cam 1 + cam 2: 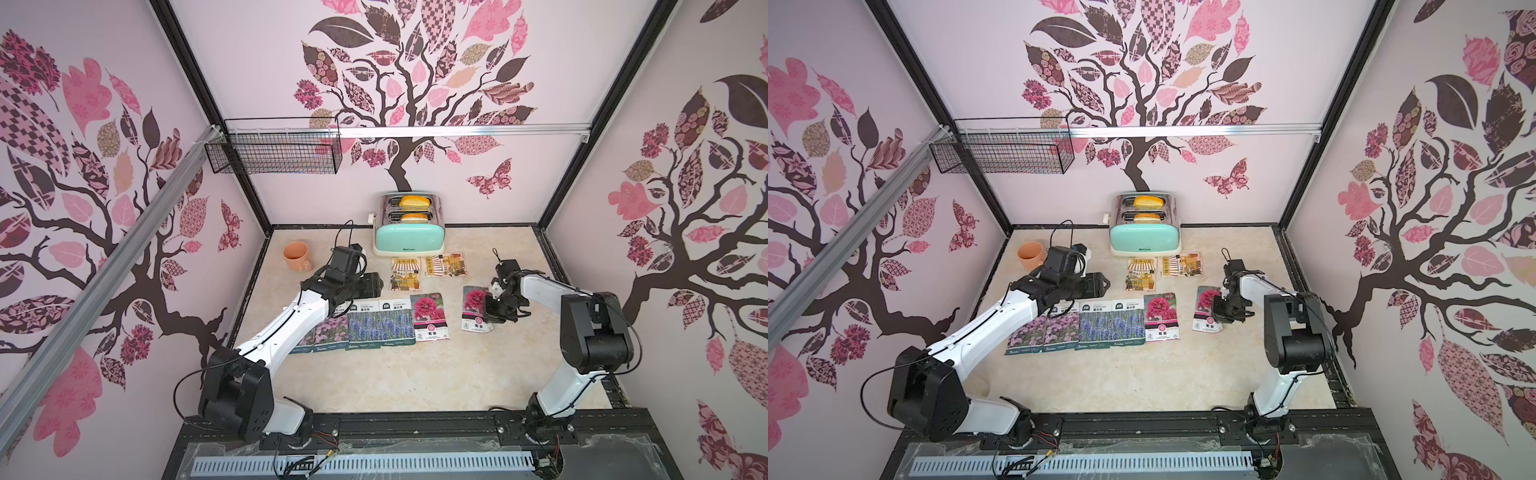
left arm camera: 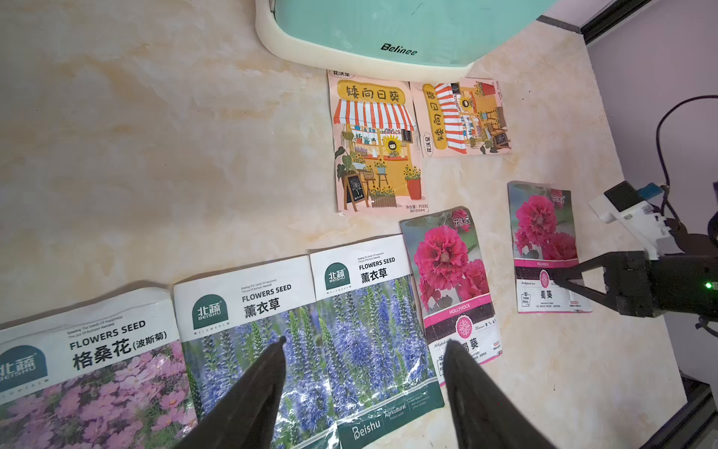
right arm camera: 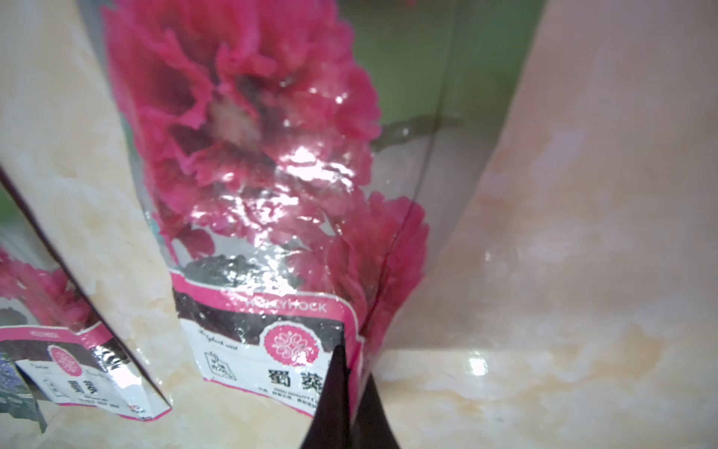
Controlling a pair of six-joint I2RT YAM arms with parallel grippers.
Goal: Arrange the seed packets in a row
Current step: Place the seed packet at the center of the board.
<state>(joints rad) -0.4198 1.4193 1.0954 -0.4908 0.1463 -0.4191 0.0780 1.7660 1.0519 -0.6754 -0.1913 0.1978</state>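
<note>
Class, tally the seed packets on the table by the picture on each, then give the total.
Pink flower packets: 2
Blue lavender packets: 2
Magenta bloom packets: 2
Orange shopfront packets: 2
Total: 8

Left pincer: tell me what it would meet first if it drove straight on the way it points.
Probably the nearer orange shopfront packet, lying flat just ahead of the open left pincer; past it stands the toaster. How high the pincer hangs is unclear.
</note>
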